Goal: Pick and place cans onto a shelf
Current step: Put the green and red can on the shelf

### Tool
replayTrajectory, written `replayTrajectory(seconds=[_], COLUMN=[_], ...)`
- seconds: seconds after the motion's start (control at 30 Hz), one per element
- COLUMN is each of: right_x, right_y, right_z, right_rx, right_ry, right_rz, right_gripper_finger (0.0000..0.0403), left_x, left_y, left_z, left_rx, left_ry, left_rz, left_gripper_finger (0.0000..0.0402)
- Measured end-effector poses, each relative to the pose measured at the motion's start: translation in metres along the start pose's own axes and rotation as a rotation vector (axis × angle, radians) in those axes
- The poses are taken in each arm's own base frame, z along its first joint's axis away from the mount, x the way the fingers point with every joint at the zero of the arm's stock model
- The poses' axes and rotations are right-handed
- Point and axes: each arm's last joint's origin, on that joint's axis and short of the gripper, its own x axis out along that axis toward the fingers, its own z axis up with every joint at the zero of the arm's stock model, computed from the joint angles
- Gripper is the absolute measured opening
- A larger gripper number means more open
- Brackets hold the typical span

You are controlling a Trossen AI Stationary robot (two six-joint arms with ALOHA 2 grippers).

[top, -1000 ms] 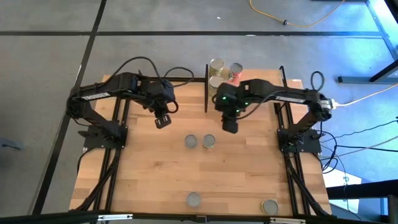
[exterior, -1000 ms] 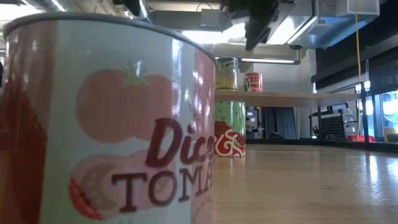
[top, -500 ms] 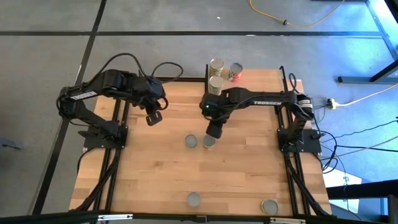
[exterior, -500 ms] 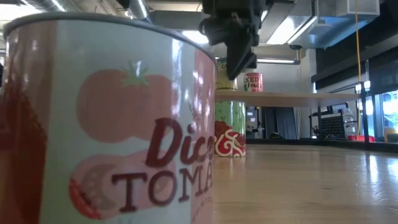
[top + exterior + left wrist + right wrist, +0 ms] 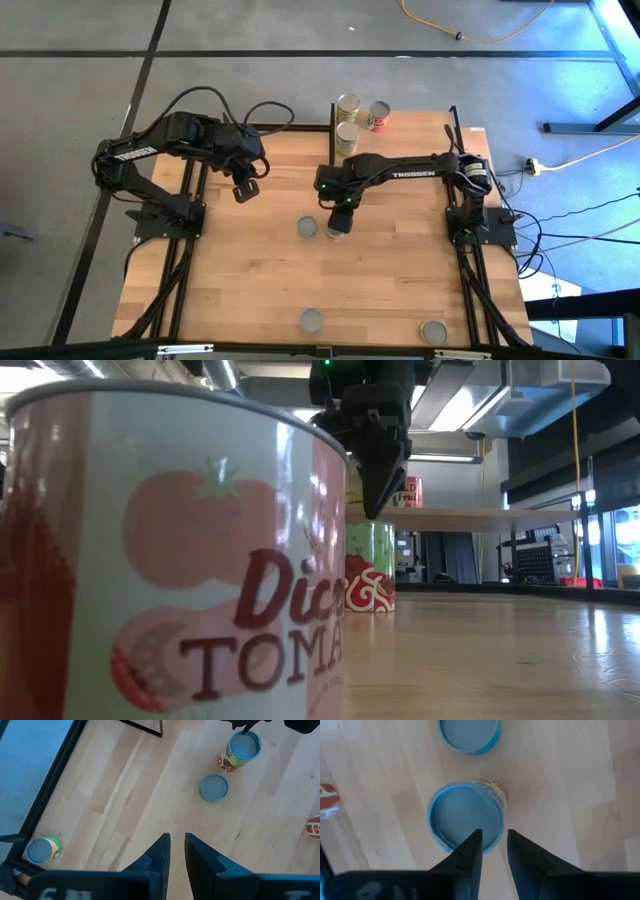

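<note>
We're on the pick. Right claw (image 5: 338, 218) hangs over the mid-bench can (image 5: 466, 816), the right one of a pair, its neighbour (image 5: 308, 228) just beside it. In the right wrist view the fingers (image 5: 468, 854) are nearly together, a narrow gap, nothing held, and the can's lid sits just ahead of the tips, not between them.

To do this well, we think:
- We open wide before dropping; the present gap looks far too narrow to straddle the lid.
- We centre over the lid, since the tips look off towards its rim.
- We set the fingers so neither comes down on the neighbour (image 5: 469, 733).
- We come straight down and close on the can's side below the rim, so it doesn't tip.

Left claw (image 5: 245, 189) waits above the bench's left side, fingers (image 5: 159, 851) close together, empty.

Shelf (image 5: 390, 135) is at the far edge, with three cans (image 5: 347, 107) already at its far left corner. Two more cans (image 5: 312, 320) stand at the near edge. One tomato can (image 5: 170, 560) fills the low view.
</note>
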Motion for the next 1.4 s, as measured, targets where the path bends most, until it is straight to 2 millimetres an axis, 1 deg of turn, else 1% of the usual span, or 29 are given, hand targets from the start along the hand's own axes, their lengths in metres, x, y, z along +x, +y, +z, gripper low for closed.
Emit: replayTrajectory(seconds=[0.37, 0.47, 1.1, 1.2, 1.3, 1.33, 1.4], right_x=[0.002, 0.003, 0.033, 0.034, 0.034, 0.035, 0.035], right_y=[-0.001, -0.001, -0.006, -0.006, -0.006, -0.006, -0.007], right_z=[0.002, 0.002, 0.007, 0.007, 0.007, 0.007, 0.007], right_rx=[-0.048, -0.032, -0.043, -0.043, -0.045, -0.048, -0.071], right_ry=[-0.020, -0.017, 0.064, 0.067, 0.064, 0.061, 0.061], right_rz=[-0.042, -0.043, -0.050, -0.047, -0.053, -0.066, -0.080], right_gripper_finger=[0.0092, 0.0092, 0.0092, 0.0075, 0.0026, 0.0016, 0.0012], left_x=[0.000, 0.000, 0.000, 0.000, 0.000, 0.000, 0.000], left_y=[0.000, 0.000, 0.000, 0.000, 0.000, 0.000, 0.000], left_z=[0.000, 0.000, 0.000, 0.000, 0.000, 0.000, 0.000], left_rx=[-0.002, -0.002, -0.003, -0.003, -0.003, -0.002, -0.002], left_ry=[0.000, 0.000, -0.002, -0.001, -0.001, -0.001, -0.001], left_rz=[0.000, 0.000, -0.001, 0.000, 0.000, 0.000, 0.000], left_gripper_finger=[0.0050, 0.0050, 0.0050, 0.0050, 0.0050, 0.0050, 0.0050])
